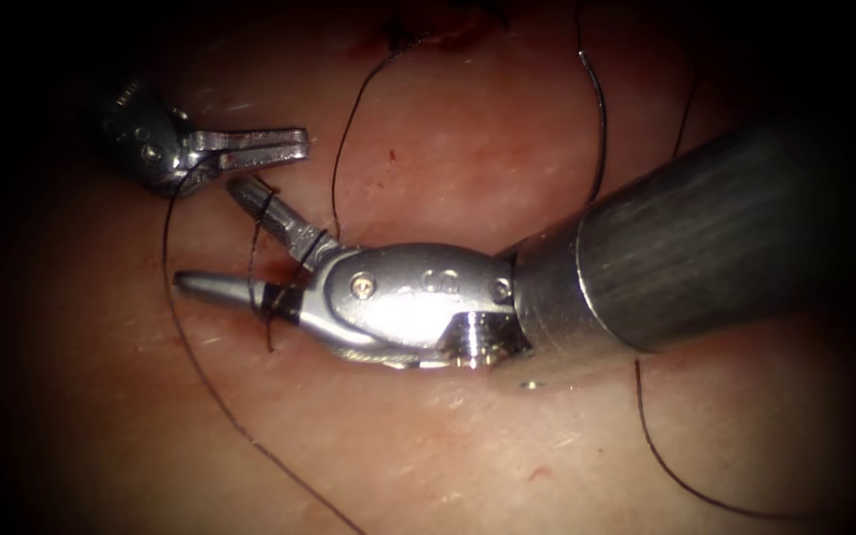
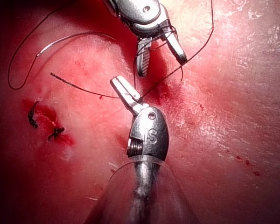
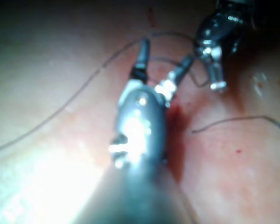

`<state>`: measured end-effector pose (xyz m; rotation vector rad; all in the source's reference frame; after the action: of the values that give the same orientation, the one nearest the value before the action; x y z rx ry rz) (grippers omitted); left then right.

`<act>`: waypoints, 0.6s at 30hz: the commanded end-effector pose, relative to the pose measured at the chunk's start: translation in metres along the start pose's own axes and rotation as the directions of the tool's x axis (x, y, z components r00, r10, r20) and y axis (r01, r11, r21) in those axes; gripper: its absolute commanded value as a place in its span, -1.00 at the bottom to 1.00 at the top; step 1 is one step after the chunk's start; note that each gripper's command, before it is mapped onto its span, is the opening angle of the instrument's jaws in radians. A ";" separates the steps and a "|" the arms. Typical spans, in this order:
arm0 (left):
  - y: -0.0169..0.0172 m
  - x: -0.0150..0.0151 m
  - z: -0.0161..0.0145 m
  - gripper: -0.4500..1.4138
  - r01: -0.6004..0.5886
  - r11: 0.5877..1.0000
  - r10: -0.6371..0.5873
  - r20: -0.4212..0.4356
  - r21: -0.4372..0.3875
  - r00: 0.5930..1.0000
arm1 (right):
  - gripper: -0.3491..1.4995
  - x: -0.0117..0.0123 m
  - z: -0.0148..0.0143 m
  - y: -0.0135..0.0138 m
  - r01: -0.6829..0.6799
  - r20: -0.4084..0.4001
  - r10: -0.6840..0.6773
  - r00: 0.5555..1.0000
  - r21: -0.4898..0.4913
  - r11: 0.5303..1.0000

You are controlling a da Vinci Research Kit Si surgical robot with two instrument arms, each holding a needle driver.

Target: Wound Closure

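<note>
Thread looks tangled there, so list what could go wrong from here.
The thread is wound round both fingers of the open right gripper, which clamps nothing: loops could snag or slip off. What looks like the needle lies free on the tissue; tugged thread might drag it. The left gripper's hold is unclear.

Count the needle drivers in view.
2. The left arm's tool sits upper left; whether it grips thread is unclear. The right arm's tool enters from the right, jaws open, thread looped around them, gripping nothing.
</note>
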<state>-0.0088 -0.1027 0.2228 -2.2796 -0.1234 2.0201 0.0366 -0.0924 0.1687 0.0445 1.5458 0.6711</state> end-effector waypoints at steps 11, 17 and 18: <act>0.0029 -0.0005 0.0004 -1.00 0.017 1.000 -0.017 -0.004 0.006 1.000 | 0.14 0.0000 -0.0016 0.0005 -0.002 -0.004 0.002 1.000 -0.046 0.999; 0.0051 0.0000 -0.0002 -1.00 0.021 1.000 -0.021 -0.002 0.005 1.000 | 0.14 0.0000 -0.0028 0.0018 0.009 0.000 -0.009 1.000 -0.120 0.993; 0.0053 0.0001 -0.0002 -1.00 0.021 1.000 -0.021 -0.002 0.005 1.000 | 0.14 0.0000 -0.0029 0.0019 0.010 0.000 -0.010 1.000 -0.133 0.991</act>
<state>-0.0076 -0.1070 0.2220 -2.2689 -0.1369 2.0123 0.0325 -0.0908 0.1691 -0.0805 1.4935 0.7705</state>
